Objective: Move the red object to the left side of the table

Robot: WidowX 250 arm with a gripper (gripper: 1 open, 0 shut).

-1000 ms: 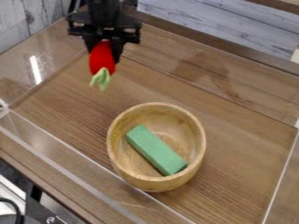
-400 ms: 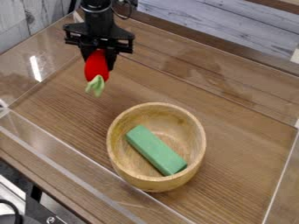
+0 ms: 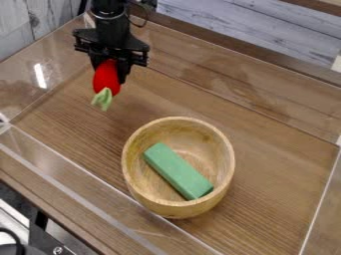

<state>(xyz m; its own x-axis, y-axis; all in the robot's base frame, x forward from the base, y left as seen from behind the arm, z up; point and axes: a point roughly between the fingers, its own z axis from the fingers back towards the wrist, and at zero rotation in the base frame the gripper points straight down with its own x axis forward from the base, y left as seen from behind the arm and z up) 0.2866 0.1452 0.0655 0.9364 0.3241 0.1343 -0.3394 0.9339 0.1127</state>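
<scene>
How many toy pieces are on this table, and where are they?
2. A red strawberry hangs in the hand at the upper left, and a green block lies in the wooden bowl near the middle. Nothing seems hidden.

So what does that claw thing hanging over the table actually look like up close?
The gripper is matte black all over: a wide flat crossbar with two short stubby fingers pointing down from it. Above it rises a thicker black wrist column that runs out of the top of the picture. No markings or coloured parts can be made out at this size, and any cables are too dark and small to tell.
</scene>
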